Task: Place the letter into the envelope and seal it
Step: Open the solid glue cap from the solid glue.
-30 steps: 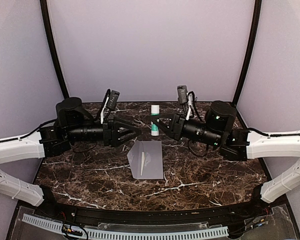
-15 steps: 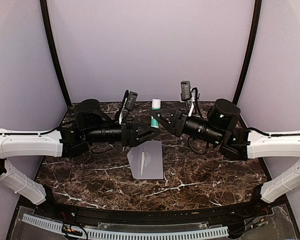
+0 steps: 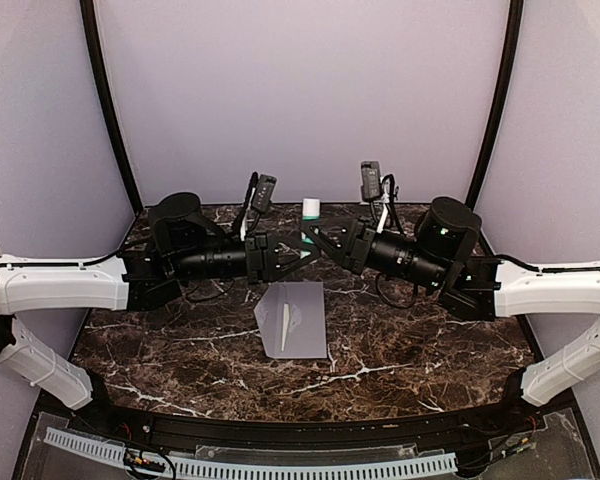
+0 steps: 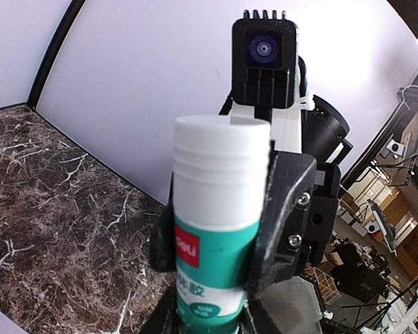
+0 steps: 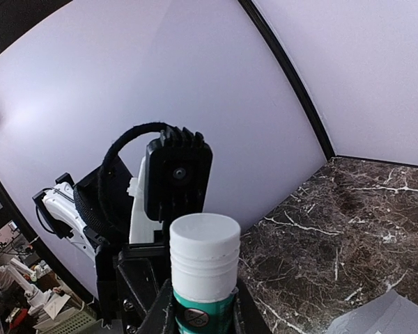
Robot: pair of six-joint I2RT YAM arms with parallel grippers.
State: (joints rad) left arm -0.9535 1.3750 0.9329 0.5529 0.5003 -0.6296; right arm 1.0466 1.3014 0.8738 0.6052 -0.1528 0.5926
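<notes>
Near the tabletop's [image 3: 410, 345] far edge, the left end effector [image 4: 210, 321] and the right end effector [image 5: 200, 310] both clamp one upright glue stick [image 4: 219, 174].

1. The table [image 3: 410, 350] is dark brown stone with thin white lines running all over it.
2. Its near edge is curved, with a black rim along it.
3. The envelope [image 3: 305, 318] lies flat on the table, near the middle.
4. The envelope is plain light grey and sits a little crooked.
5. A thin pale strip [image 3: 283, 328] runs down the left part of the envelope. I cannot tell what the strip is.
</notes>
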